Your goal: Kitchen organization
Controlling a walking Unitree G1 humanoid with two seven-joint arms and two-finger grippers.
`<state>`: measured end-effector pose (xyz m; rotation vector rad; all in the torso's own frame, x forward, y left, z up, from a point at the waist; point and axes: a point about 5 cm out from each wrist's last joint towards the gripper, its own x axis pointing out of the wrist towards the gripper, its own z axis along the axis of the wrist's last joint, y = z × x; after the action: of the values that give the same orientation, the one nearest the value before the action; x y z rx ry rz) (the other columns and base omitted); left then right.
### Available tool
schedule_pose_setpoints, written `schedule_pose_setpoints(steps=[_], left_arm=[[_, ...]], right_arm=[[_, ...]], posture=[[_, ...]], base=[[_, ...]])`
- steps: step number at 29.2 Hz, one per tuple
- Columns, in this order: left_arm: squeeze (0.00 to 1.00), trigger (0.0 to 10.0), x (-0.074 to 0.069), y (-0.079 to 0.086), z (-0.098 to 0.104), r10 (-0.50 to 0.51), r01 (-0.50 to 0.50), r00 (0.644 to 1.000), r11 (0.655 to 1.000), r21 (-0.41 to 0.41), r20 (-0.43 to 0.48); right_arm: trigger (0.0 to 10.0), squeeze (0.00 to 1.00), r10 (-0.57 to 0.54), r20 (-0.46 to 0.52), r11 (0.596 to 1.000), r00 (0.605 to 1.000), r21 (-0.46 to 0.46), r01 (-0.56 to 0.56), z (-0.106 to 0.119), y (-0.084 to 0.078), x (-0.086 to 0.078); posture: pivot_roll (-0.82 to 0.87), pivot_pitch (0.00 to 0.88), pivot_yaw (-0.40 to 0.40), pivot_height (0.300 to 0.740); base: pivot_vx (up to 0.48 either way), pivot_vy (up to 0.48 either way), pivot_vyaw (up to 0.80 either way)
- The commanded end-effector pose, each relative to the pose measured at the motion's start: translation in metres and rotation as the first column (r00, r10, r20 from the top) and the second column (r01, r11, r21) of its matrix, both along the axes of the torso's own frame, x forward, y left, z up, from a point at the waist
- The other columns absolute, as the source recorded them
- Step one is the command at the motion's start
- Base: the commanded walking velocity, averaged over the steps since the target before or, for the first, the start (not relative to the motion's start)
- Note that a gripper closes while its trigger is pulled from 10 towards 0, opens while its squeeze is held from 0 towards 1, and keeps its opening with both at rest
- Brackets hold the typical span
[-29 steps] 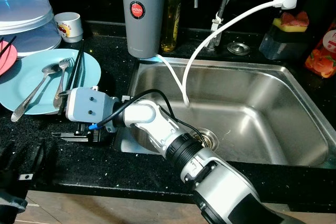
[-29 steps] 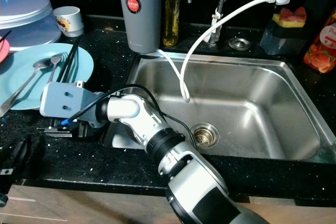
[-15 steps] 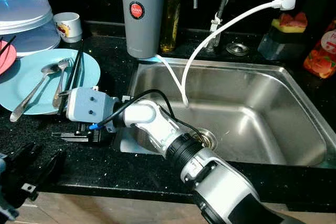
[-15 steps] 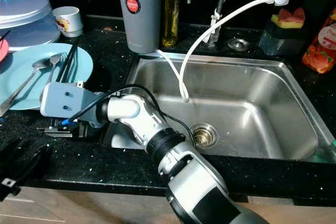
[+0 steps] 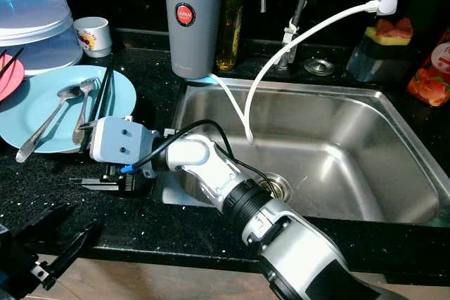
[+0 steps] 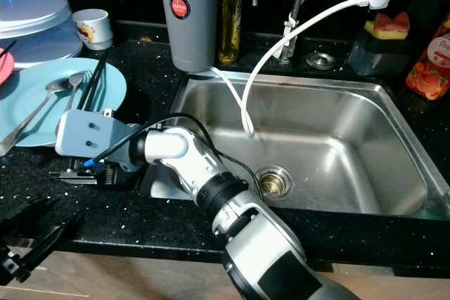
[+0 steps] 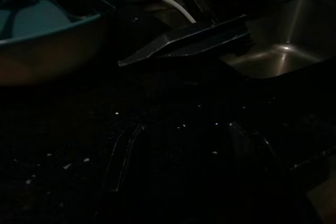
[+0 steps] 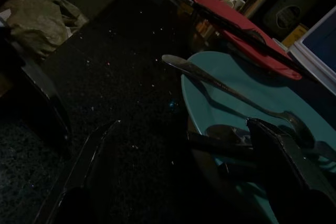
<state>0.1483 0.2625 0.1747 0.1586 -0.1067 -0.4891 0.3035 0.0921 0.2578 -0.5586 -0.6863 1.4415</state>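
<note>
The right gripper (image 5: 95, 183) is reaching across the black countertop (image 5: 162, 226) to the near edge of one blue plate (image 5: 49, 114), its two black fingers spread wide apart, one held above the counter and the other at the plate's rim. The plate is carrying one spoon (image 5: 43, 121), one fork (image 5: 83, 107) and a pair of black chopsticks (image 5: 103, 93), all lying side by side. Beside the plate, at the far left, the edge of one red plate (image 5: 7, 75) is showing, with more chopsticks across it. The left gripper (image 5: 53, 244) is hovering low at the counter's front edge, its two fingers parted and holding nothing.

Behind the plate are sitting one white cup (image 5: 93, 35) and a stack of clear lidded containers (image 5: 35, 19). One grey water filter (image 5: 191, 15) is standing next to one bottle of oil (image 5: 228, 22). One white hose (image 5: 281, 54) is hanging into the steel sink (image 5: 408, 166).
</note>
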Motion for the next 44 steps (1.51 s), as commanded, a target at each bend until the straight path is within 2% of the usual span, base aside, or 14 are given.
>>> schedule_pose_setpoints(steps=[1, 6, 14, 18, 20, 30, 34, 38, 42, 44], left_arm=[[0.0, 10.0, -0.002, -0.002, -0.012, -0.007, 0.005, 0.997, 1.0, -0.019, -0.076], [0.0, 10.0, 0.002, 0.003, -0.013, 0.015, -0.015, 0.997, 1.0, -0.001, -0.075], [0.0, 10.0, 0.01, 0.002, -0.011, 0.03, -0.033, 0.996, 0.999, -0.034, -0.084], [0.0, 10.0, 0.013, -0.002, -0.008, 0.024, -0.027, 0.997, 0.999, -0.034, -0.077], [0.0, 10.0, 0.013, -0.003, -0.007, 0.022, -0.025, 0.997, 0.999, -0.035, -0.076], [0.0, 10.0, 0.012, -0.005, -0.004, 0.02, -0.023, 0.997, 0.999, -0.037, -0.078], [0.0, 10.0, 0.012, -0.005, -0.004, 0.022, -0.025, 0.997, 0.999, -0.035, -0.08], [0.0, 10.0, 0.011, -0.004, -0.005, 0.025, -0.028, 0.996, 0.999, -0.035, -0.083], [0.0, 10.0, 0.009, -0.003, -0.008, 0.028, -0.031, 0.995, 0.999, -0.036, -0.091], [0.0, 10.0, 0.009, -0.001, -0.011, 0.029, -0.033, 0.995, 0.999, -0.035, -0.097]], right_arm=[[10.0, 0.0, 0.055, -0.02, 0.997, 0.998, 0.05, -0.054, -0.001, 0.012, -0.013], [10.0, 0.0, 0.073, 0.007, 0.993, 0.997, 0.092, -0.073, 0.001, 0.018, -0.022], [10.0, 0.0, 0.057, 0.09, 0.986, 0.994, 0.148, -0.07, 0.005, 0.024, -0.031], [10.0, 0.0, 0.037, 0.229, 0.989, 0.973, 0.13, -0.068, -0.002, 0.027, -0.038], [10.0, 0.0, 0.036, 0.265, 0.991, 0.964, 0.119, -0.069, -0.005, 0.027, -0.041], [10.0, 0.0, 0.017, 0.32, 0.992, 0.947, 0.112, -0.056, -0.01, 0.031, -0.044], [10.0, 0.0, -0.049, 0.323, 0.989, 0.945, 0.147, 0.001, -0.009, 0.039, -0.044], [10.0, 0.0, -0.068, 0.337, 0.988, 0.939, 0.154, 0.016, -0.01, 0.043, -0.047], [10.0, 0.0, -0.108, 0.369, 0.986, 0.923, 0.161, 0.05, -0.014, 0.05, -0.049], [10.0, 0.0, -0.126, 0.416, 0.986, 0.901, 0.152, 0.068, -0.017, 0.051, -0.048]], posture=[[0.12, 0.099, -0.037, 0.74], [0.12, 0.099, -0.035, 0.74], [0.12, 0.098, -0.03, 0.74], [0.12, 0.098, -0.03, 0.74], [0.12, 0.098, -0.03, 0.74], [0.12, 0.101, -0.029, 0.74], [0.12, 0.101, -0.032, 0.74], [0.12, 0.105, -0.033, 0.74], [0.12, 0.106, -0.032, 0.74], [0.12, 0.107, -0.031, 0.74]], base=[[0.0, 0.0, 0.0], [0.0, 0.0, 0.0], [0.0, 0.0, 0.0], [0.0, 0.0, 0.0], [0.0, 0.0, 0.0], [0.0, 0.0, 0.0], [0.0, 0.0, 0.0], [0.0, 0.0, 0.0], [0.0, 0.0, 0.0], [0.0, 0.0, 0.0]])
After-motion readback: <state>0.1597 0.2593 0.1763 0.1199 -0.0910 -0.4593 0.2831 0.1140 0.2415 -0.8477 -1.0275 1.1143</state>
